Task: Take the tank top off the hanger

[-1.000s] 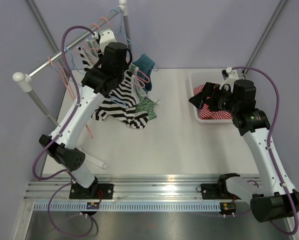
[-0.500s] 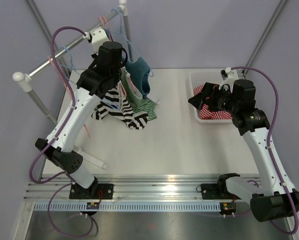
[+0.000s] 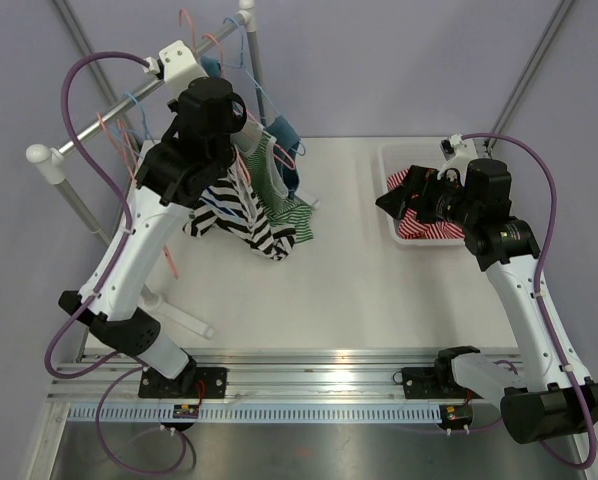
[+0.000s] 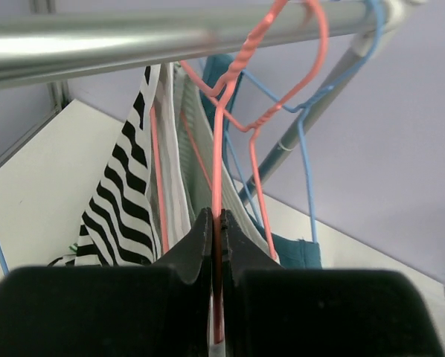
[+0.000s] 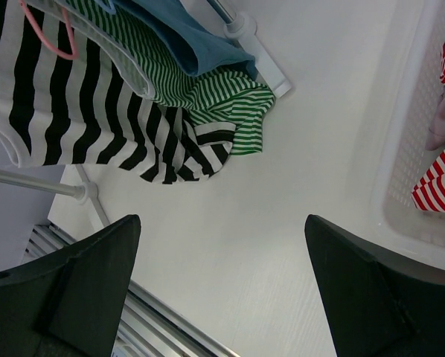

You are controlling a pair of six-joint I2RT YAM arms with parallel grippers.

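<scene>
Left end effector point(image 4: 216, 220) is clamped shut on the pink hanger point(image 4: 218, 141) wire, right under the rail point(image 4: 133, 33). It's crowded up there. A blue hanger point(image 4: 309, 178) hooks on just beside it, and a green top point(image 3: 289, 212) and a teal top point(image 3: 287, 135) hang packed against the tank top point(image 3: 241, 212). That's the black-and-white striped one, I think, but it's hard to tell which hanger carries it. Its hem droops to the white counter point(image 3: 359, 280). Right end effector point(image 5: 222, 253) hangs wide open over the counter, near a bin point(image 3: 414, 148) holding red-striped cloth point(image 3: 429, 230). Lavender walls point(image 3: 399, 60) all round.
</scene>
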